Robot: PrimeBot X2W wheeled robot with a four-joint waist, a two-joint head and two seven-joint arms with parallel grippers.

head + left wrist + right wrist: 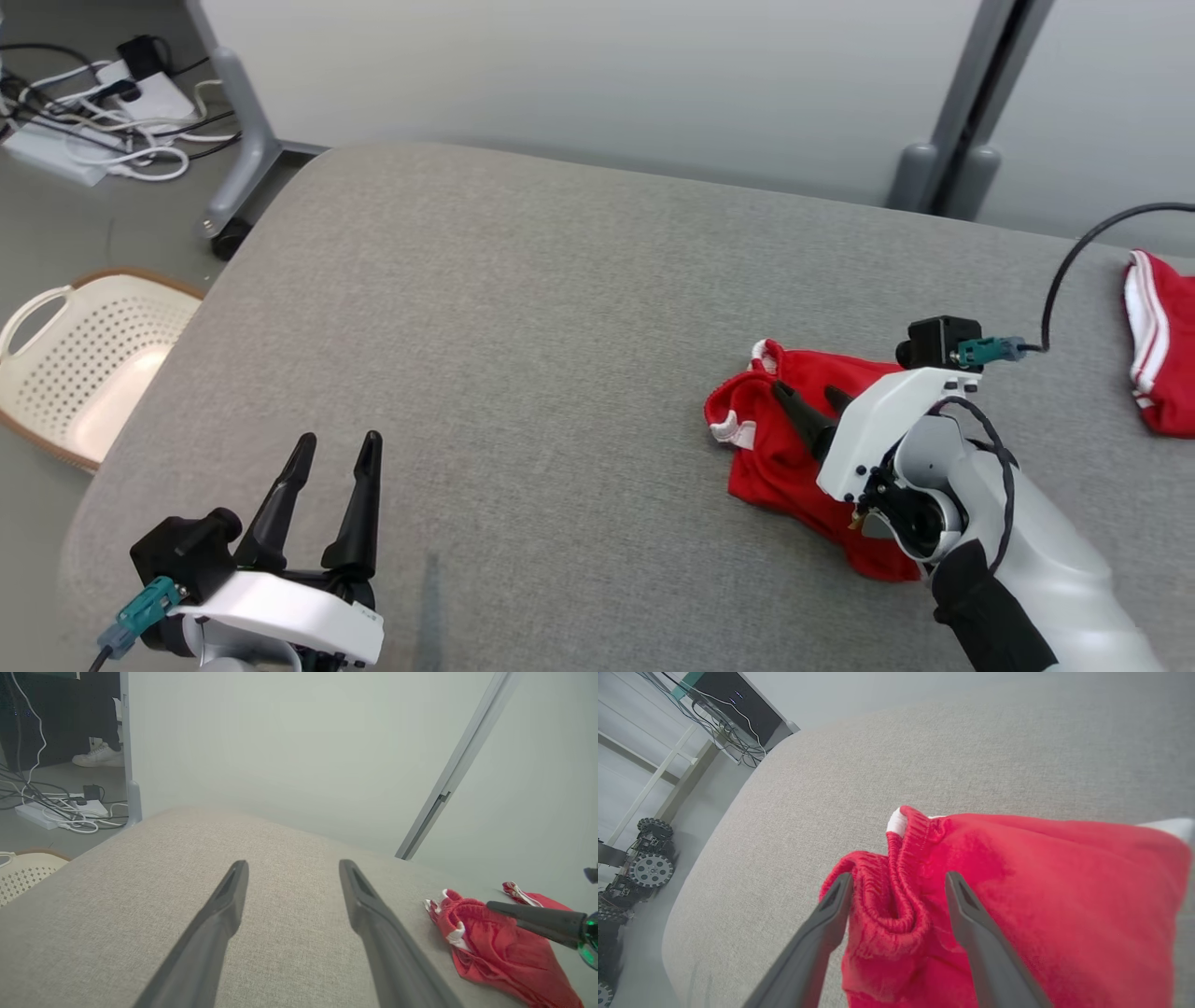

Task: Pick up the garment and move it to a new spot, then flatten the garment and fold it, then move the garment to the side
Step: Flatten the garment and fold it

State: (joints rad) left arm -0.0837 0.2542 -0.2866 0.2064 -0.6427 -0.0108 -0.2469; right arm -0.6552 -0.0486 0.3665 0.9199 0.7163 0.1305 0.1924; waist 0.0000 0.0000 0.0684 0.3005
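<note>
In the head view, the crumpled red garment with white trim (775,457) lies in a heap on the grey padded fabric table (523,327). The right gripper (805,392) hangs directly over the garment, its dark fingers pointing into the folds. The left gripper (339,439) waits well apart from the garment, jaws spread and empty. A second red piece with white stripes (1162,345) lies beyond the garment on the right arm's side. A cream perforated basket (84,355) and a tangle of floor cables (93,121) sit far from the garment, past the left gripper.

In the left wrist view, bare table lies between the spread fingers and the garment, so nothing blocks that arm's path.

In the right wrist view, the fingers stand apart astride a bunched ridge of ribbed waistband, with no cloth pinched.

The garment seems to be set down but not yet spread, so flattening looks to be the step in hand. It likely needs both grippers on opposite edges, pulling outward. The twisted folds hide the corners, and the striped piece nearby could get caught.
</note>
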